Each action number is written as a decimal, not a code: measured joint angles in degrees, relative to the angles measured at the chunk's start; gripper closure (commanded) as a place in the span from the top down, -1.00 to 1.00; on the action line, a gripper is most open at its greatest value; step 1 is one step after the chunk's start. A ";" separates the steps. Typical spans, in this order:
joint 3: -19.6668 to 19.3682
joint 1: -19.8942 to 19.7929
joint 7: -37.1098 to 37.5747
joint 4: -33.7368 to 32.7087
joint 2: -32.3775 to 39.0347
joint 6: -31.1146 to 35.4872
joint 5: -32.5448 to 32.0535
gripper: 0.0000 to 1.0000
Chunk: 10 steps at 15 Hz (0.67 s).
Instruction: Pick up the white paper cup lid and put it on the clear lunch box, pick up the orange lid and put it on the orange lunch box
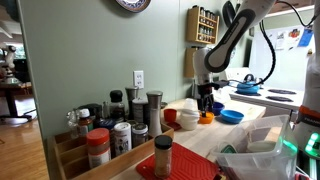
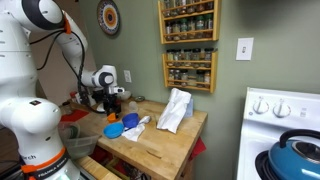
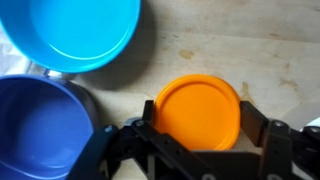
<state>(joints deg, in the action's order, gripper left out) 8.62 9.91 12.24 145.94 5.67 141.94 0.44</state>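
Wrist view: orange lid [image 3: 198, 100] sits at lower centre on the wooden counter [image 3: 240, 40]. The gripper [image 3: 197, 120] pinches its rim from left and right. Light blue bowl [image 3: 75, 30] upper left, dark blue bowl [image 3: 40, 130] lower left. Exterior view: gripper [image 1: 207, 104] points down, right of centre, with the lid [image 1: 206, 118] at its tips. Exterior view: gripper [image 2: 113, 104] left of centre; lid visible at its tips
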 measured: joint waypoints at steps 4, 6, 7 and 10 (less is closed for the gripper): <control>0.01 0.00 0.00 0.00 0.00 0.00 0.00 0.48; 0.03 0.00 0.00 0.00 0.00 0.00 0.00 0.48; 0.04 0.01 0.00 0.00 0.00 0.00 0.00 0.48; 0.12 0.02 -0.01 -0.03 0.01 0.00 0.06 0.47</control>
<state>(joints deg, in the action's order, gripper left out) 8.73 9.93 12.24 145.92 5.67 141.93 0.50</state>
